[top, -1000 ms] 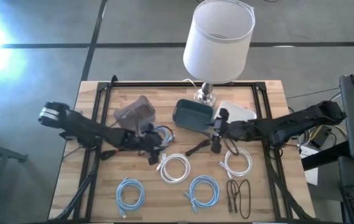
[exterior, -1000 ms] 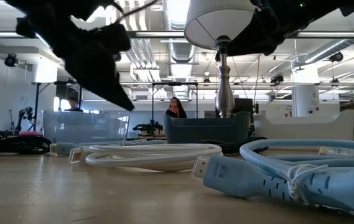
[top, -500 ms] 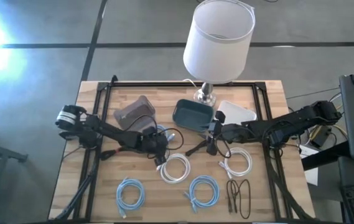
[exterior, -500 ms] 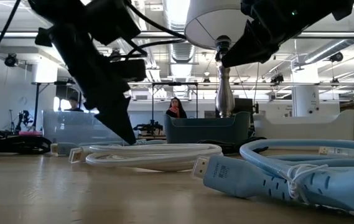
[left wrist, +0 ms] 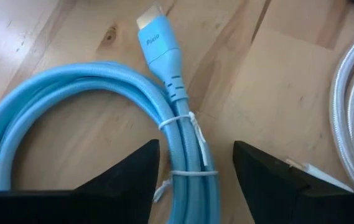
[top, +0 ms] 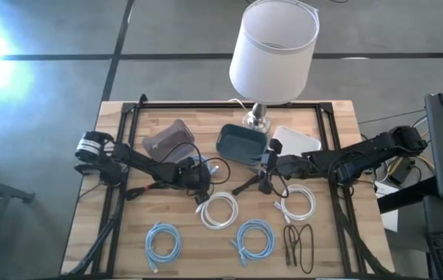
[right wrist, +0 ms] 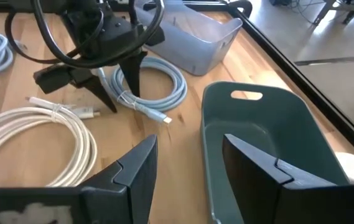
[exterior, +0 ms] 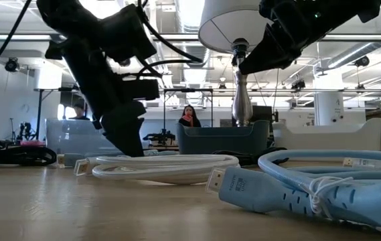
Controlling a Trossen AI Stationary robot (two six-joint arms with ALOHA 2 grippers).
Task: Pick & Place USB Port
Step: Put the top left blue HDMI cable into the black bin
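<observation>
I read the task's thing as the small blue cable coil (left wrist: 102,118) lying flat on the desk (top: 128,233), at about half past eleven from the white coil (top: 219,210) in the overhead view. Its flat plug (left wrist: 155,37) sticks out free, and two thin ties bind the loops together.

My left gripper (left wrist: 195,165) hangs right over that coil, jaws apart, with the tied bundle sitting between them. Nothing is clamped yet, so as I judge it the pick is lined up but not made. Closing, lifting and carrying are all still to do.

The dark teal bin (right wrist: 270,143) stands empty just at one o'clock of the coil, and a clear bin (right wrist: 195,37) lies at nine o'clock of it. I can't tell which one is meant to receive the cable.

My right gripper (right wrist: 186,165) waits over the near edge of the teal bin, jaws apart and holding nothing.

Further out, toward six o'clock, more coils lie untouched: two pale blue ones (top: 163,239), another white one (top: 297,204) and a black one (top: 299,245). A lamp (top: 272,47) stands between one and two o'clock.
</observation>
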